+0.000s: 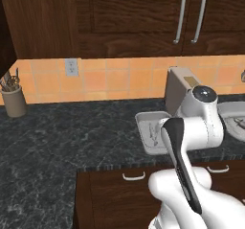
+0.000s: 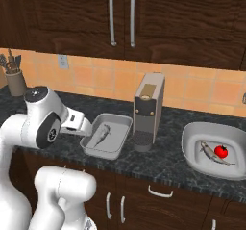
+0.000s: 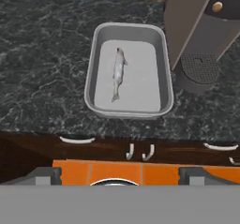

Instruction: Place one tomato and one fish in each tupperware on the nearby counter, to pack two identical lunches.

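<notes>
A: Checking the grey tray [image 3: 129,31] first. Lying inside it, lengthwise along the floor, one fish [image 3: 118,73]. Sitting on the counter [image 3: 42,68] just beside the coffee machine [image 2: 148,109], on its left in the right base view.

B: And on the other side of the coffee machine?

A: Resting well apart from the machine, the whiter dish [image 2: 192,147], near the counter's front edge. Holding a second fish [image 2: 213,154] and a tomato [image 2: 221,151], touching or nearly touching each other.

B: Gripper?

A: Hanging above the counter's front edge, short of the grey tray, fingertips [image 3: 42,175] standing wide apart at the bottom of the hand view. Gripping nothing; gripper [image 3: 120,177] spread fully, with the tray and drawer handles [image 3: 77,140] in sight between the tips.

B: Anything else near the coffee machine?

A: Standing far off along the counter to its left, against the orange tiles, a utensil jar [image 1: 14,98].
</notes>
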You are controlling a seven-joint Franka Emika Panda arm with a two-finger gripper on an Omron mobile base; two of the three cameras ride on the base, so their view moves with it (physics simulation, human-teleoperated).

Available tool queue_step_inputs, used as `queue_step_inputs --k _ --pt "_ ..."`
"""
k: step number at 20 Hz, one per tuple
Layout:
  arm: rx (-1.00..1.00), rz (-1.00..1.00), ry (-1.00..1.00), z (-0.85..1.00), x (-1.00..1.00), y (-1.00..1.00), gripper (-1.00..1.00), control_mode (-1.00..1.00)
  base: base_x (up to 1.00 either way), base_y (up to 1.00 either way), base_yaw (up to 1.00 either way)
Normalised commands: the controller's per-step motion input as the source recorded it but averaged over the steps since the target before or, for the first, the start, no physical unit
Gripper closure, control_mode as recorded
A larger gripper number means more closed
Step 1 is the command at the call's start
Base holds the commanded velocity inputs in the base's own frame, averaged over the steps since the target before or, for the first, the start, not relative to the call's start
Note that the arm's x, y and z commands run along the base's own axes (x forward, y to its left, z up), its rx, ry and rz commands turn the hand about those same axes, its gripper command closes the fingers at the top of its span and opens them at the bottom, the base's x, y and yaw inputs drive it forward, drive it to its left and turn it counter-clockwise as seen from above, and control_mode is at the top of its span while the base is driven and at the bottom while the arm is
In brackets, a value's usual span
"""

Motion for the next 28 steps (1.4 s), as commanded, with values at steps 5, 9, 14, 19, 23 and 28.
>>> queue_step_inputs --k 5,9,14,19,23,28 --pt "-0.01 0.03 -0.13 -0.18 -0.80 0.00 -1.00 1.00 -0.20 -0.06 0.00" --pt "0.00 0.00 0.00 0.00 0.00 0.00 -1.00 1.00 -0.64 -0.86 -0.07" --pt "0.00 0.00 0.00 0.00 0.00 0.00 -1.00 1.00 -0.13 -1.00 -0.08" --pt "0.00 0.00 0.00 0.00 0.00 0.00 -1.00 1.00 -0.10 -1.00 -0.07" --pt "0.00 0.00 0.00 0.00 0.00 0.00 -1.00 1.00 -0.38 -1.00 -0.07" --pt "0.00 0.00 0.00 0.00 0.00 0.00 -1.00 1.00 -0.55 -1.00 -0.05"
